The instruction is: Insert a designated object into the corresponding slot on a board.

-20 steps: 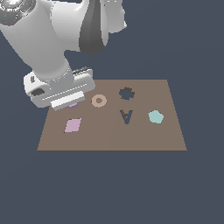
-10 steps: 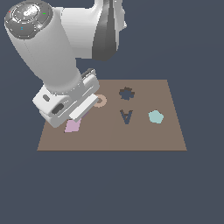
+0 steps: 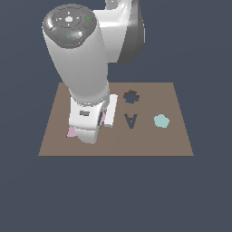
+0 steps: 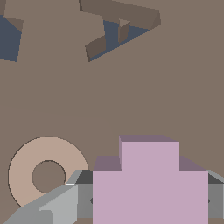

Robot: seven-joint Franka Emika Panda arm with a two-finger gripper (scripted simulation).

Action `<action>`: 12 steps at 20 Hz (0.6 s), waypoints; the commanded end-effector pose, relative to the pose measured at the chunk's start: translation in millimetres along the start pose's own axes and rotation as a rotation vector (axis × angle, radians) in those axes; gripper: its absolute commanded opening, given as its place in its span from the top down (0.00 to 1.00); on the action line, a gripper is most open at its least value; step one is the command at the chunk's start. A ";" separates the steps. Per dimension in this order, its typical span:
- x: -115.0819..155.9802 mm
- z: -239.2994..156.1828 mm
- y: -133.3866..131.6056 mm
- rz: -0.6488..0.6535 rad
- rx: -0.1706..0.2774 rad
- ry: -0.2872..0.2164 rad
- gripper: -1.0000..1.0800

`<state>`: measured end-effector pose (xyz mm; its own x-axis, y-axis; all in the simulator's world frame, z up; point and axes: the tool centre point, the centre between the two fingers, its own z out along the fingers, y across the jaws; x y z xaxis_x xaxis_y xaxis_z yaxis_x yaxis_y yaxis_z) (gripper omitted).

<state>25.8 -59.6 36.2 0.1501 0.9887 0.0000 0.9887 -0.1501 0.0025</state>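
**Hand pinching the pink cross over the left part of the board**

At the exterior view's left, a sliver of a pale pink piece shows on the board, mostly hidden behind the arm. The arm's large white body covers the left-centre of the board, and the hand points down there; a strip of pink shows at its tip.

In the wrist view the hand is pressed onto the pink cross: grey fingers sit tight against both side arms of the block, which fills the gap between them. A tan ring lies flat on the board just beside the held cross.

Further to the exterior view's right, the slot sits at the far middle of the board, apart from the hand. Nearer is an A-shaped cutout, also seen in the wrist view. Rightmost lies a pale teal pentagon, flat on the board.
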 end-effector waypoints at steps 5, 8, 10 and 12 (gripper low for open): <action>41.0 -1.6 -11.1 -0.353 -0.001 0.000 1.00; 58.0 -2.2 -21.5 -0.516 -0.001 0.000 1.00; 68.3 -2.6 -29.9 -0.624 -0.001 0.001 1.00; 77.6 -2.9 -39.5 -0.732 -0.001 0.001 1.00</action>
<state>4.1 15.0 38.5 -0.4773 0.8787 -0.0006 0.8787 0.4773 0.0024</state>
